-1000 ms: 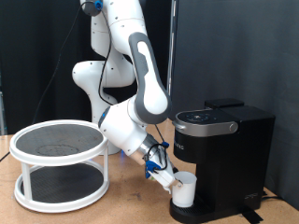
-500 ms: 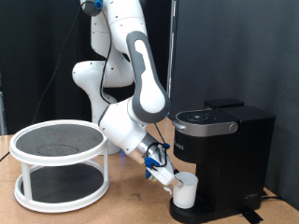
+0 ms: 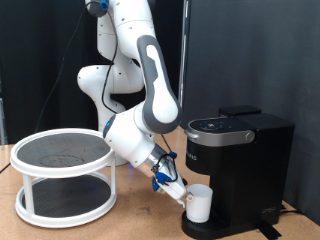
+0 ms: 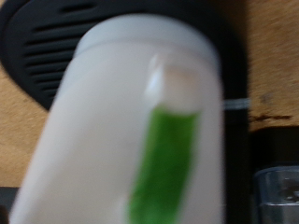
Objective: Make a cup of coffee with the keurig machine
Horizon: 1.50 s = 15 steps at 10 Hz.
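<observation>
Exterior view: the cup (image 3: 198,203) stands upright on the round drip base of the keurig machine (image 3: 240,170), under its brew head, near the bench's front edge towards the exterior view's right. The gripper (image 3: 184,195) sits at the cup's side facing the exterior view's left — touching it, as far as the view shows. The arm comes in low from that side, forearm slanting down, wrist above the cup's rim. The white two-tier stand (image 3: 64,175) is well apart, by the left edge.

Wrist view: the cup (image 4: 140,121) fills the picture, blurred, a green stripe down its handle and the slotted black base behind it. The fingers themselves do not show, so whether the jaws are closed on it I cannot tell.
</observation>
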Available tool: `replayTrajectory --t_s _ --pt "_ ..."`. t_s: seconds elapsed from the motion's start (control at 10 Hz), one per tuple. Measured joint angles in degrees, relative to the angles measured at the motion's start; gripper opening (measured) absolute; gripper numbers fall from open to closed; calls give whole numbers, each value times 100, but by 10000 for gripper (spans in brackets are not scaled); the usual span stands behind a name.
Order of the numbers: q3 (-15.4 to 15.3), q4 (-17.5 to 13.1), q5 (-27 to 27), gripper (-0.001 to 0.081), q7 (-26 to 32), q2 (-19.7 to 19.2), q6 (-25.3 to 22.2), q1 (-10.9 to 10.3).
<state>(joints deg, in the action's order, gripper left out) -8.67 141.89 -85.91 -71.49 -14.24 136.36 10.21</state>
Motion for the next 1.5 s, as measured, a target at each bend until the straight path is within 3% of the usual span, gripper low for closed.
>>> replayTrajectory --t_s 0.3,1.0,1.2,1.5 --pt "82 298 0 734 111 210 -188 189" --pt "331 655 23 734 -3 827 -179 504" --pt "350 654 6 734 -11 948 -546 513" --pt "431 741 -17 734 -403 1512 -1094 569"
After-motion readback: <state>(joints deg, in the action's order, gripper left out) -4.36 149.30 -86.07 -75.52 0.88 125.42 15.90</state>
